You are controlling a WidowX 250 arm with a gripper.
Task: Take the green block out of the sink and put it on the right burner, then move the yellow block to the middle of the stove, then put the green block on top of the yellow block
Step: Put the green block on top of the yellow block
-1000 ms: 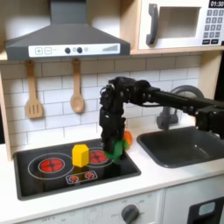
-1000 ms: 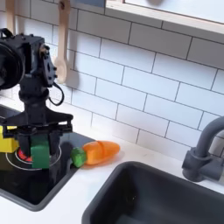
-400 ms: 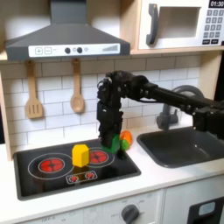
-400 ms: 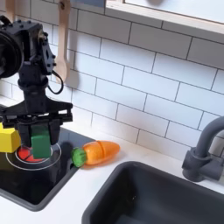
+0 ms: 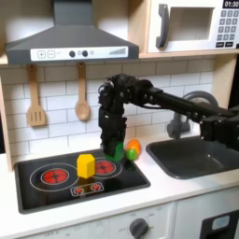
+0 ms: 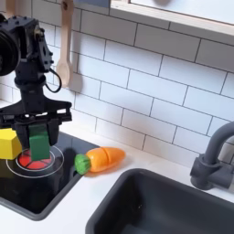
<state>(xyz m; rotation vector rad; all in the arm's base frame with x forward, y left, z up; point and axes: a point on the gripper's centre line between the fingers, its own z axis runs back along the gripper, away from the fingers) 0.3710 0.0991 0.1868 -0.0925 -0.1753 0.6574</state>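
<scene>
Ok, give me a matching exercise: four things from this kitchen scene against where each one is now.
Things:
1. green block
2. yellow block
3. toy carrot
4. wooden spatula

Places:
A. hanging on the tiled wall
B. standing on the stove, between the burners
C. held in the gripper, above a burner
D. lying on the stove's edge nearest the sink

Pairs: 1-C, 2-B, 3-D, 4-A

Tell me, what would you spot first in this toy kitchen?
The black robot gripper holding a small bright-green cube in the air above a red ring burner on the flat black stove. Next, the small yellow block standing between the two burners, and the orange toy carrot lying beside the dark grey sink.
</scene>
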